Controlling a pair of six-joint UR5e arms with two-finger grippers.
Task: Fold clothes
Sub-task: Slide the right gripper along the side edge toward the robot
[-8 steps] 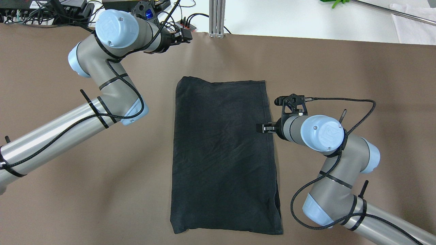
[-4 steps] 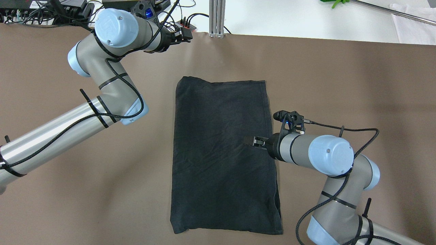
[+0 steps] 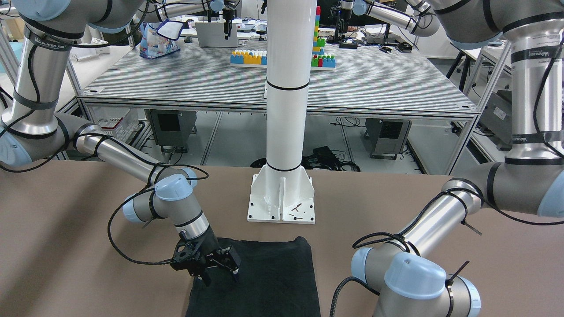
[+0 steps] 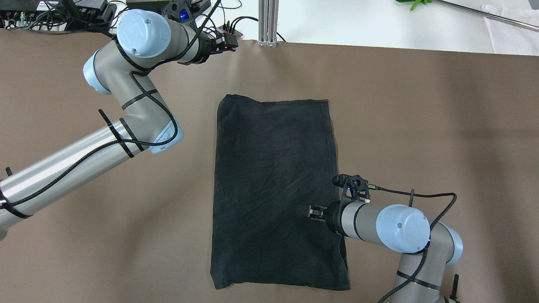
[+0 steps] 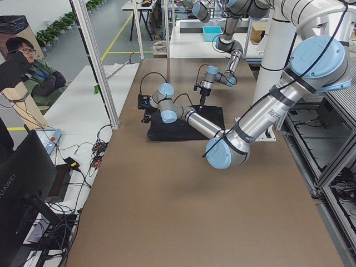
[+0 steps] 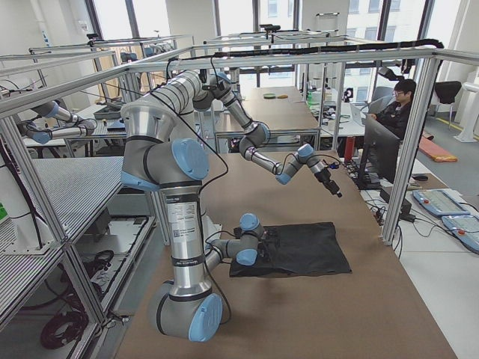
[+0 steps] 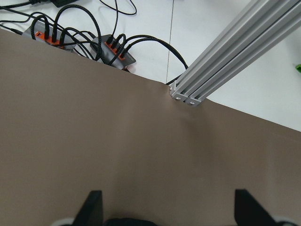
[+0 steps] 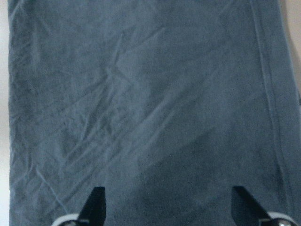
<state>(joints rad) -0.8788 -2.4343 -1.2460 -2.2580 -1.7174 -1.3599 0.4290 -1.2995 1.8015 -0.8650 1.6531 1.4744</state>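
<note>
The clothes [image 4: 273, 181] are one black garment folded into a tall rectangle, lying flat mid-table on the brown surface [image 4: 421, 126]. My right gripper [image 4: 304, 209] hovers open over the garment's right side, close to the near end. In its wrist view the dark fabric [image 8: 150, 103] fills the frame, and the right gripper [image 8: 167, 193] has nothing between its spread fingers. The front-facing view shows the same gripper [image 3: 220, 268] just above the cloth [image 3: 273, 281]. My left gripper [image 4: 230, 42] is open and empty at the table's far edge, well away from the garment; the left wrist view of it [image 7: 168, 195] shows bare table, with cables and a post past the edge.
Power strips with cables [image 7: 110, 49] and an aluminium post [image 4: 268, 23] sit just past the far edge by the left gripper. The white pillar base [image 3: 282, 200] stands on the robot's side of the cloth. A person [image 5: 33, 67] sits beyond the table.
My right gripper has moved along the garment's right side toward the near end and slightly inward over the cloth, staying open. The left arm and the garment have barely moved.
</note>
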